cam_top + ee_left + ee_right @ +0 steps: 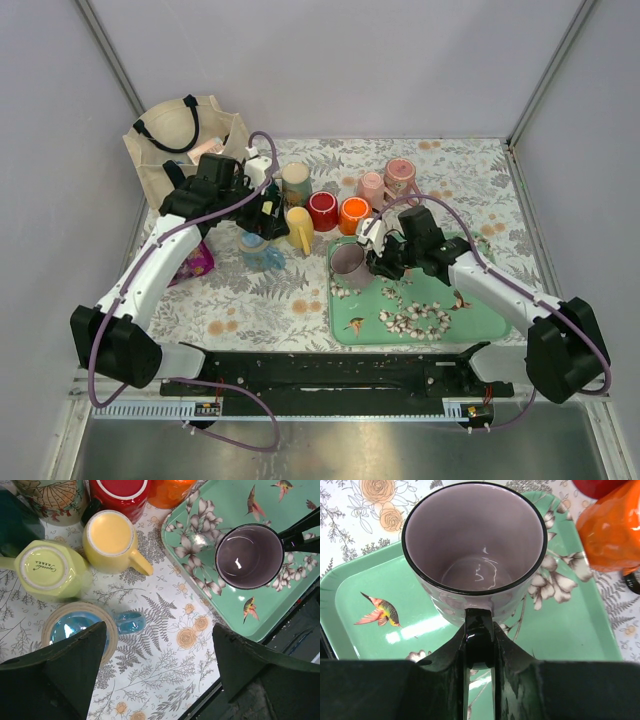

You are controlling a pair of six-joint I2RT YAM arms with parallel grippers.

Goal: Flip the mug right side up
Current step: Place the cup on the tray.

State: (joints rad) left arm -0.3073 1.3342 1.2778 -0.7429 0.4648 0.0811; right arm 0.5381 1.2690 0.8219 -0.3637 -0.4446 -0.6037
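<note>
A pale lilac mug with a black rim and black handle is at the far-left corner of the green tray, its opening facing up. It also shows in the left wrist view and the right wrist view. My right gripper is shut on the mug's black handle, fingers on either side of it. I cannot tell whether the mug's base touches the tray. My left gripper is open and empty, above the floral tablecloth beside a blue mug.
Several mugs stand left of and behind the tray: blue, yellow, red, orange, two pink, and a yellow-green one upside down. A canvas tote bag sits at the back left.
</note>
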